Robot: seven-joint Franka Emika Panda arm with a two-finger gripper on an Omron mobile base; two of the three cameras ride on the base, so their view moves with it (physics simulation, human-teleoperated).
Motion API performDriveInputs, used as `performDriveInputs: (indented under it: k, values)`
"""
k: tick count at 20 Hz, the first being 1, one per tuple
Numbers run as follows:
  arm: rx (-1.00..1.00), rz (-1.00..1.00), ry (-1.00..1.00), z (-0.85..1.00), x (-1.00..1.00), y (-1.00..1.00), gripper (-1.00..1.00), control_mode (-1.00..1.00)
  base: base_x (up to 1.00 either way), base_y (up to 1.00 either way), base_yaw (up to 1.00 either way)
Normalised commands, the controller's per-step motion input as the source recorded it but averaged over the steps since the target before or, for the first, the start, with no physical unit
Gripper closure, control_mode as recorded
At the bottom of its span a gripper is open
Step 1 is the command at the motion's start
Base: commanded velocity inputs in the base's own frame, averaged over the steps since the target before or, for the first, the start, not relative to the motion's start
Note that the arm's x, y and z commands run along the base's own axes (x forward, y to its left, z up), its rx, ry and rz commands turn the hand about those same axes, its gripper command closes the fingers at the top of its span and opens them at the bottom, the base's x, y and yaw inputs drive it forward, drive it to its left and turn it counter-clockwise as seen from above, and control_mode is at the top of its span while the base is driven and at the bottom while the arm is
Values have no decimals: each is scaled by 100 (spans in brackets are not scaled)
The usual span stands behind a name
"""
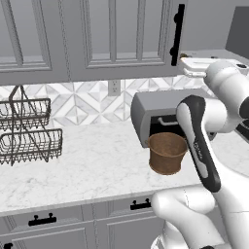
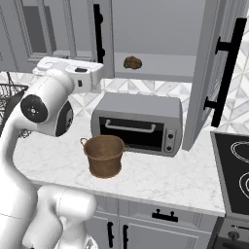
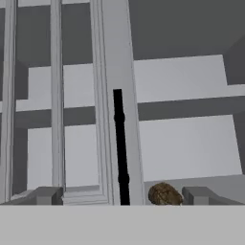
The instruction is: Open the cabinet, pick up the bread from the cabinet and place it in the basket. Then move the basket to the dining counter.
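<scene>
End effector (image 3: pixel 119 196) open, empty, fingertips (image 3: pixel 48 195) well apart, raised before cabinet (image 2: pixel 160 34). Right cabinet door (image 2: pixel 214 73) swung open, black bar handle (image 2: pixel 227 70) facing out. Bread (image 2: pixel 132 62) on lowest cabinet shelf (image 2: pixel 165 65), above toaster oven (image 2: pixel 138 121). Basket (image 2: pixel 104 155) upright on marble surface (image 2: pixel 165 180), just before toaster oven, nothing visible inside. Wire rack (image 1: pixel 26 131) at far left of surface

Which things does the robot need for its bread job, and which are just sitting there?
Needed: the cabinet, its right door open; the bread on its shelf; the basket on the counter; the claw, open, facing the shelf.

Just sitting: toaster oven, wire rack, stove, drawers.
</scene>
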Motion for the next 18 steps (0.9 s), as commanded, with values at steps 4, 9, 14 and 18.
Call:
performDriveInputs:
  k: [4,9,14,18]
  values:
    - [0,0,4,0,63,0,-100,-100,0,0,0]
    - [0,0,1,0,60,0,-100,-100,0,0,0]
    - [0,1,0,0,51,0,-100,-100,0,0,0]
    - [0,0,0,0,67,0,-100,-100,0,0,0]
